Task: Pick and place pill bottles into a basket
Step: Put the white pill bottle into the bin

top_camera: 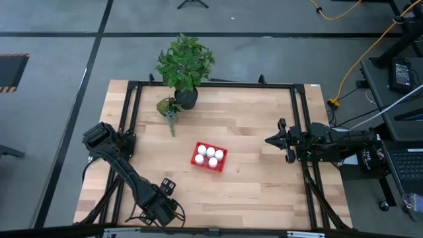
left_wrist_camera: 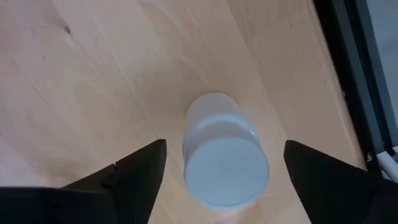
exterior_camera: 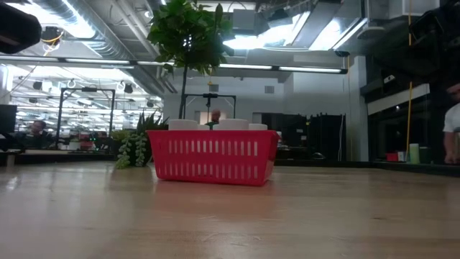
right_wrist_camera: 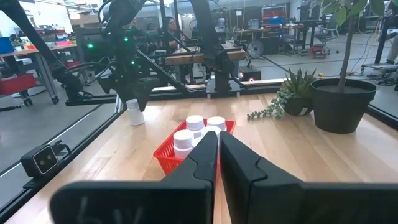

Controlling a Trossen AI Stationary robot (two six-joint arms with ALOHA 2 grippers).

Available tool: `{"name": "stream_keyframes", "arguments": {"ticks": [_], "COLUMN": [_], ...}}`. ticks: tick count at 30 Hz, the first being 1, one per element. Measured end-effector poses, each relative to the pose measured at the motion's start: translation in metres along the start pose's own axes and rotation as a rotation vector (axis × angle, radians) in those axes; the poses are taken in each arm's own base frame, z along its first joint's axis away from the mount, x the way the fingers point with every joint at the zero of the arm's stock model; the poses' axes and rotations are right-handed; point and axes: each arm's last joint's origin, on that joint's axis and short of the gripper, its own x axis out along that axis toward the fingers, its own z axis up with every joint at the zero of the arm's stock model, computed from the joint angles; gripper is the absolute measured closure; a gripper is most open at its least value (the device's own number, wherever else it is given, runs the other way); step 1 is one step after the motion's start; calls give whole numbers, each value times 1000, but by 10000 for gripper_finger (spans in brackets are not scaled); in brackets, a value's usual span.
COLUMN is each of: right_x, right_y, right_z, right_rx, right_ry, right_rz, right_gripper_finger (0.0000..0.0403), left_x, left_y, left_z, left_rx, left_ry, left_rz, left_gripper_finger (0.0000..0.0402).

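Lone pill bottle (left_wrist_camera: 225,155) between left pincer (left_wrist_camera: 224,171) fingers, untouched

Your surface: light wood table (top_camera: 258,172), black frame rails along edges.

Directly on it:
- red mesh basket (top_camera: 209,158), approx centre, white bottles inside.
- one loose pill bottle (left_wrist_camera: 225,151), upright, near the front-left corner, well apart from basket.
- black plant pot (top_camera: 186,99) w/ leafy plant, back edge, left of centre.
- small trailing succulent (top_camera: 169,109), just beside pot.
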Motion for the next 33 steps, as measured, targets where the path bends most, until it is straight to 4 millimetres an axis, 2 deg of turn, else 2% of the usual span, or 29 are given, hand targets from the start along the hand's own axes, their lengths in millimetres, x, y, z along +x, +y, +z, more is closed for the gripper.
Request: {"name": "stream_keyframes", "arguments": {"ticks": [11, 23, 30, 33], "right_x": [0, 0, 0, 0], "right_y": [0, 0, 0, 0], "right_z": [0, 0, 0, 0], "right_rx": [0, 0, 0, 0], "right_ry": [0, 0, 0, 0], "right_rz": [0, 0, 0, 0], "right_gripper_finger": [381, 381, 381, 381], "left_x": [0, -1, -4, -16], "left_y": [1, 14, 14, 17], "left_z": [0, 5, 5, 11], "left_rx": [2, -66, -47, -13], "left_ry": [0, -5, -4, -14], "left_rz": [-2, 0, 2, 23], "left_gripper_finger": [147, 238, 239, 241]}}
